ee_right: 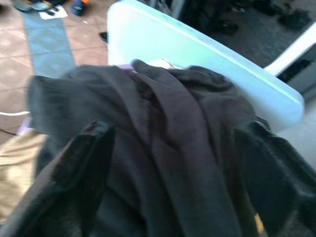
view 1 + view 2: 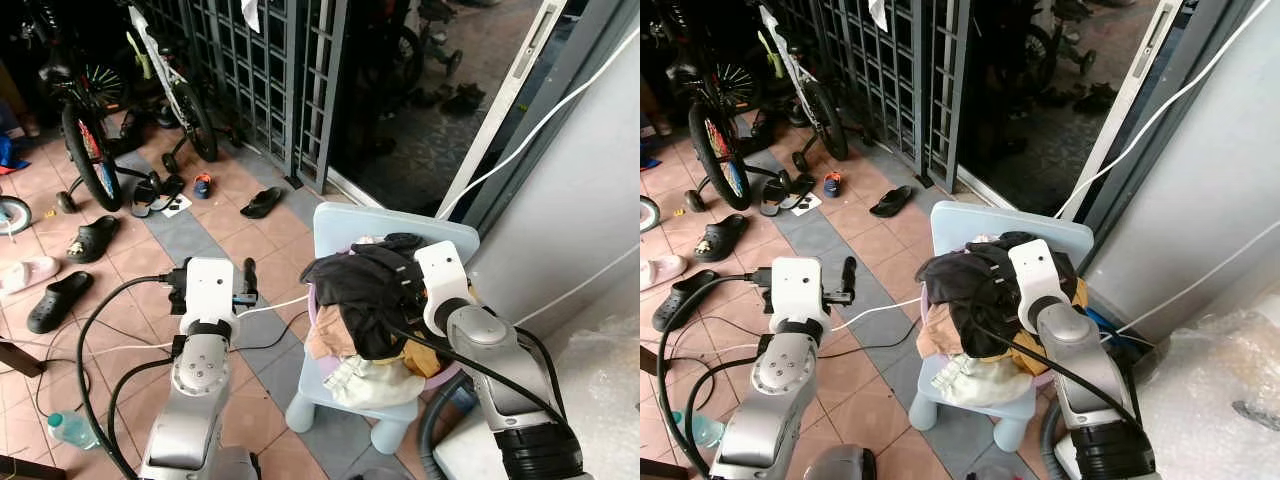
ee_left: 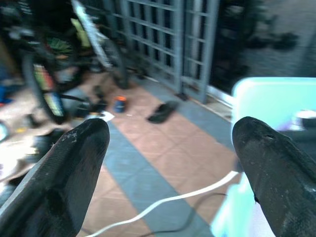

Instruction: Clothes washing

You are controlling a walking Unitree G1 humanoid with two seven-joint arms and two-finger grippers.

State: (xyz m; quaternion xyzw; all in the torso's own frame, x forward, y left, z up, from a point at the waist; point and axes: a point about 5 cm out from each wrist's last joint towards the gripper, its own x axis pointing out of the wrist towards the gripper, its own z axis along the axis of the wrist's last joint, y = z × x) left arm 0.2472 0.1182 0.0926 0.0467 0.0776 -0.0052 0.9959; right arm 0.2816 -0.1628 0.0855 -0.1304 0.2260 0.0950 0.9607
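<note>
A heap of clothes fills a purple basin [image 2: 312, 300] that stands on a light blue plastic chair [image 2: 345, 225]. A black garment [image 2: 365, 290] lies on top, with beige [image 2: 330, 340], white [image 2: 370, 385] and yellow [image 2: 425, 360] pieces under it. My right gripper [image 1: 173, 163] is down on the black garment, open, its fingers spread wide to either side of the folds. My left gripper [image 3: 170, 148] hangs open in the air to the left of the chair, above the tiled floor, with nothing between its fingers.
A metal gate [image 2: 270, 70] and a dark glass door stand behind the chair. Bicycles [image 2: 90, 140], sandals [image 2: 60, 298] and shoes are scattered at the left. Cables [image 2: 280, 305] and a water bottle [image 2: 65, 430] lie on the floor. A white wall and a plastic-wrapped surface [image 2: 600, 380] close the right.
</note>
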